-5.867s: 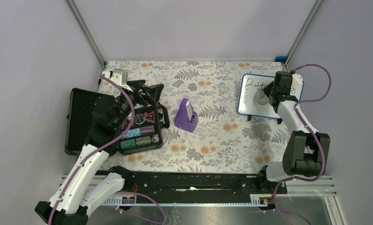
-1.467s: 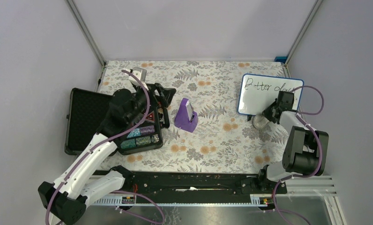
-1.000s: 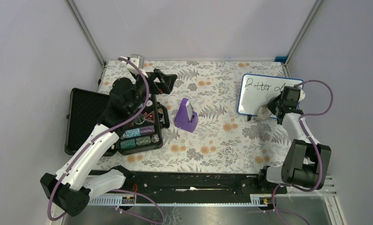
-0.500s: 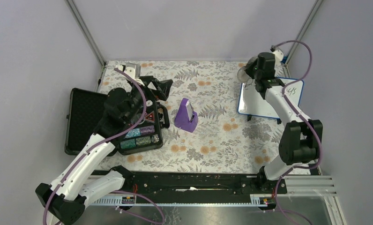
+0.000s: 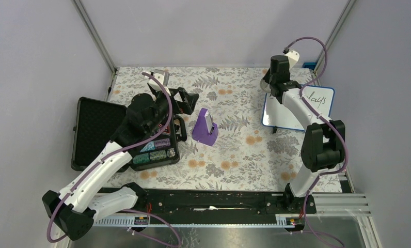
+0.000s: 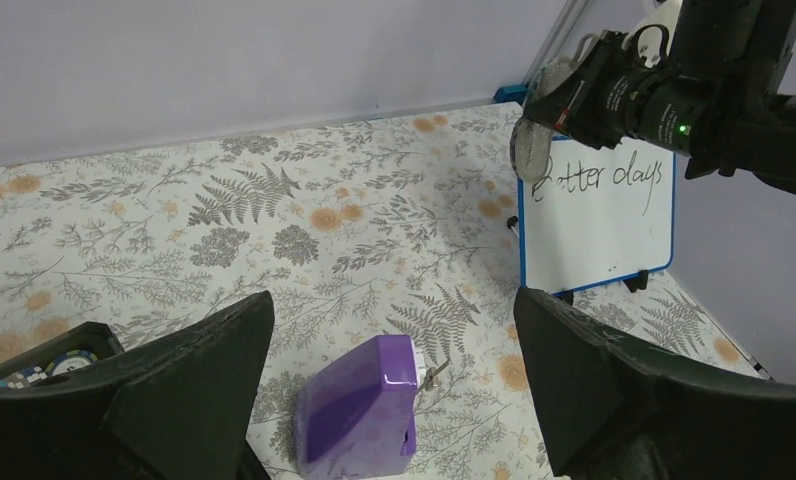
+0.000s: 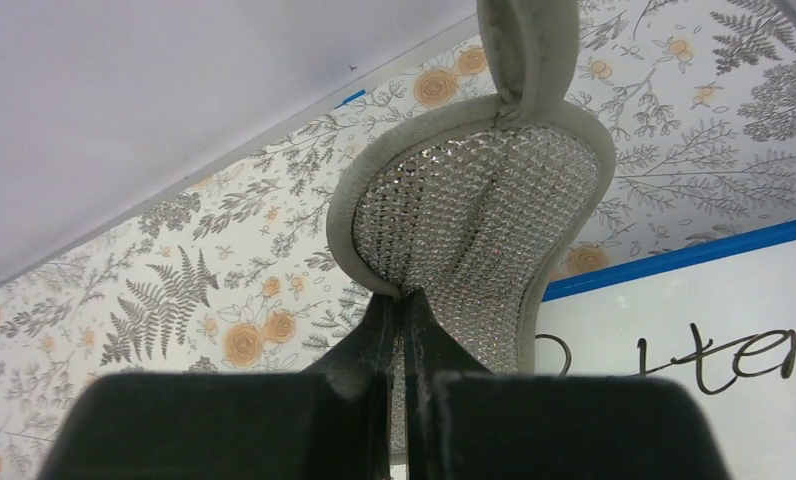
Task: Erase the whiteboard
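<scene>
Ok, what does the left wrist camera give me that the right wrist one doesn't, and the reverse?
Only the left wrist: the whole whiteboard, its "Better days" writing with the first letters partly erased, and the purple block. Only the right wrist: a close-up of the right gripper shut on the pad, mesh face toward the camera. Both: the pad by the board's far left corner, the first letters, and the floral cloth.

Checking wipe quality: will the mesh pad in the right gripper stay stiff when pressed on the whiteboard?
Probably floppy: the mesh pad bows where the right gripper pinches it. It looks thin and light, so likely folds against the whiteboard.
</scene>
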You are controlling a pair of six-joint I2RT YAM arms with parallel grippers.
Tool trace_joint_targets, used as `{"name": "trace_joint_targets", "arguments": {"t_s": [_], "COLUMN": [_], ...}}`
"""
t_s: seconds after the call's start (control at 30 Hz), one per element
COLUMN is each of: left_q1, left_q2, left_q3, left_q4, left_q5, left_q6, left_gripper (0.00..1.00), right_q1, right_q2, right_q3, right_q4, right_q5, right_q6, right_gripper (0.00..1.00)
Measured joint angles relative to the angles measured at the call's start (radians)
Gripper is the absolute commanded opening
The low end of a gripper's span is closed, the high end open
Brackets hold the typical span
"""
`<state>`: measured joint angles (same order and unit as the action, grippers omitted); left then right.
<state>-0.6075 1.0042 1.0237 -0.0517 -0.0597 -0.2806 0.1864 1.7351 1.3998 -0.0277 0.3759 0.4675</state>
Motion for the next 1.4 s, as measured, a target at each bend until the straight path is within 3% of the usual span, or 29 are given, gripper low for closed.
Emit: {"name": "trace_joint_targets", "arguments": {"t_s": [0.57,0.83,1.03,1.23,1.4], "left_q1": [-0.022,-0.022,-0.023,-0.026,-0.027], "left_q2": [-0.058,-0.151,-0.207,-0.208,-0.189], "left_q3": [-0.068,-0.084,-0.086,-0.095,-0.101], "left_q4": [0.021,0.025,0.041,0.048,0.046], "left_q5": [-0.031,-0.031,-0.031,-0.030,-0.030], "left_q6": [0.041,0.042,0.042,0.042,0.042], "left_gripper": [0.99,0.99,0.99,0.99,0.99], "right_q1": [0.003,0.003,0.002,-0.004,-0.005], "right_q2": [-0.038,-0.163,-0.278,-0.394,-0.321], "right_q3": [-0.178,-0.423,-0.574,-0.558,-0.398], "right_q4": [0.080,0.116,0.041,0.019,0.056], "right_q5": [0.027,0.026,0.047,0.092,0.093], "right_q6": [-0.002,0.041,0.057,0.051,0.050], "right_gripper": [0.00,0.00,0.00,0.00,0.00]}}
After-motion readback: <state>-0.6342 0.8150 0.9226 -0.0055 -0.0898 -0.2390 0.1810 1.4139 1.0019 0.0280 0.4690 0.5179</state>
